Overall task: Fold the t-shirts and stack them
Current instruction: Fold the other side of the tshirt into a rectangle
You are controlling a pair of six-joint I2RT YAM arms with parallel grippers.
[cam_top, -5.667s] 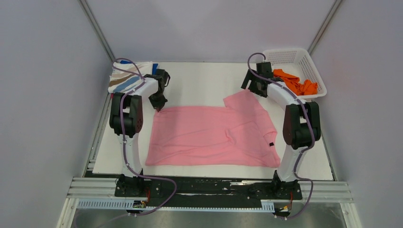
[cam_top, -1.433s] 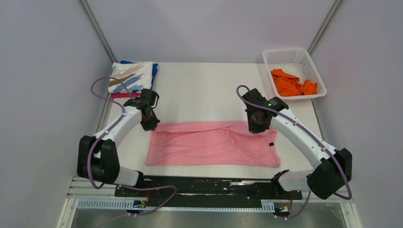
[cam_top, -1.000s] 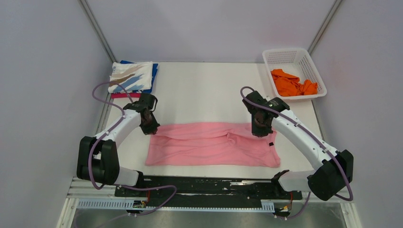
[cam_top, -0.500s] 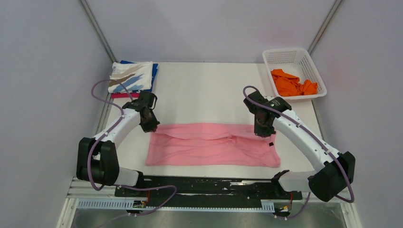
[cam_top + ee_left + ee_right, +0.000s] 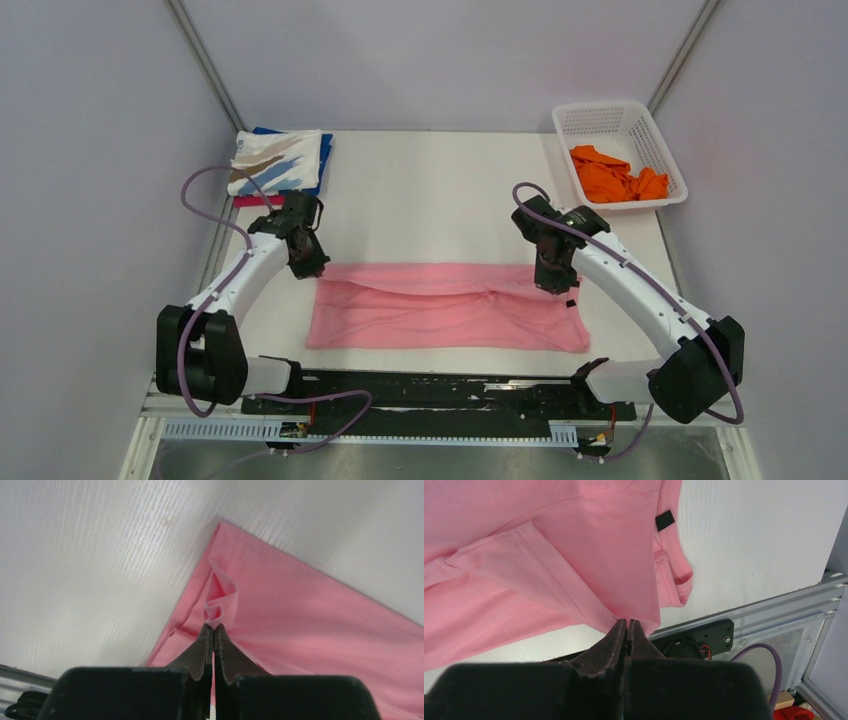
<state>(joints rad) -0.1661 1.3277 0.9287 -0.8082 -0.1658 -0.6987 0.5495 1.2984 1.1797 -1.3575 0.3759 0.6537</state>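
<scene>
The light pink t-shirt lies across the near half of the table, its far part doubled over toward me. My left gripper is shut on the shirt's far left corner, a bunched pinch of cloth between its tips. On the right, my right gripper is shut on the folded edge of the same shirt, lifted a little off the table. A stack of folded t-shirts, white with blue and tan streaks on top, sits at the far left. An orange t-shirt lies crumpled in the basket.
The white lattice basket stands at the far right corner. The table's near edge and the metal rail lie just past the pink shirt's near side. Grey walls close in on both sides.
Both grippers have pulled the pink shirt's far edge toward me, so the folded band is narrower. The left arm shifted slightly left; the right moved nearer.
</scene>
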